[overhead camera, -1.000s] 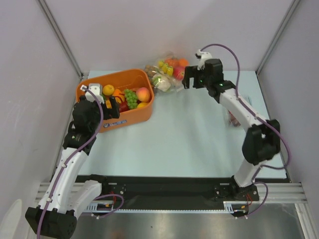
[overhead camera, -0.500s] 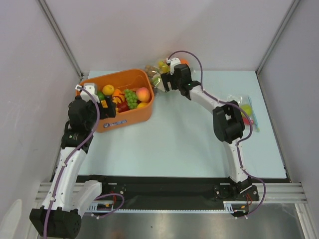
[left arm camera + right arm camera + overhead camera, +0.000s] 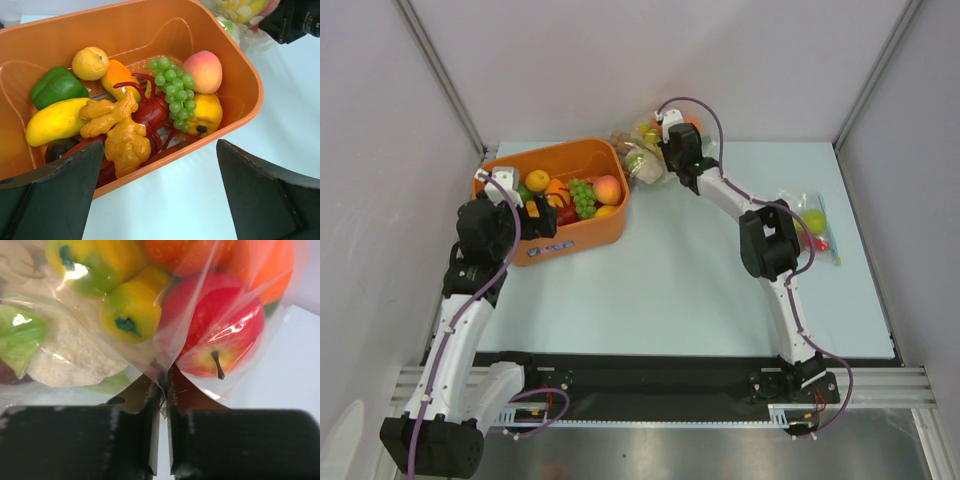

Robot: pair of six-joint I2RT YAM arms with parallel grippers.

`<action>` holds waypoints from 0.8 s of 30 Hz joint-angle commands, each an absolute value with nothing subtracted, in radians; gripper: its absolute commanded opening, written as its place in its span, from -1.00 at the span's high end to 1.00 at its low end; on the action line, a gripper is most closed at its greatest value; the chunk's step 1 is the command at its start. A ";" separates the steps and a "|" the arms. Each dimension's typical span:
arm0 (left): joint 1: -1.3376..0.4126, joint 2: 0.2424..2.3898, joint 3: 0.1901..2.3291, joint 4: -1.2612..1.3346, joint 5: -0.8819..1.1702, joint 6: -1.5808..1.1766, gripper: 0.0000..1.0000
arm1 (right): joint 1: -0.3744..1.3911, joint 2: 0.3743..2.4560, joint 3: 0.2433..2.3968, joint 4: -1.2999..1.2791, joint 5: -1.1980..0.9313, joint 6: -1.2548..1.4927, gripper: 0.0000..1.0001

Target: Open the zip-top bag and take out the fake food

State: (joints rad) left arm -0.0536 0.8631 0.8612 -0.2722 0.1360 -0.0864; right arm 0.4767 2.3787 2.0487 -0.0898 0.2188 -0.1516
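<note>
While the left gripper (image 3: 160,145) is hovering with its jaws spread wide and grasping nothing above the orange bin (image 3: 582,232) at the far left of the table (image 3: 700,280), loose toy produce is lying inside that bin: a green pepper (image 3: 57,85), a lemon (image 3: 90,62), a bunch of green grapes (image 3: 175,95) and a peach (image 3: 202,70). A blue label (image 3: 553,248) is showing on the bin's near wall, its writing too small to read.

Just right of the bin's far right corner, the zip-top bag (image 3: 638,165) is sitting at the far middle of the table. The fake food (image 3: 130,310) is crowding inside it, all glossy plastic: a red apple (image 3: 220,330) blushing yellow around a dark stem, yellow-green fruits (image 3: 85,260) with green stem ends, orange pieces (image 3: 185,255) behind, and a pale knobbly piece (image 3: 70,360) beside a green leaf (image 3: 20,332). The right gripper (image 3: 162,390) is clenching a fold of the bag's clear, wrinkling film between its closed jaws.

Farther right, a second clear bag (image 3: 812,222) holding green and red pieces is lying near the table's right edge.
</note>
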 commanded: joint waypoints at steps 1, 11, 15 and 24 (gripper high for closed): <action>-0.046 0.864 0.877 -0.238 0.193 -0.087 -0.99 | 0.468 2.339 2.086 -0.139 0.019 -0.140 0.86; -0.046 0.853 0.876 -0.239 0.199 -0.089 -1.00 | 0.480 2.197 1.976 -0.377 -0.222 -0.084 1.00; -0.055 0.842 0.873 -0.235 0.216 -0.084 -1.00 | 0.492 2.077 1.826 -0.411 -0.169 -0.040 1.00; -0.273 0.833 0.858 -0.229 0.143 -0.038 -1.00 | 0.492 1.716 1.557 -0.422 -0.126 0.175 1.00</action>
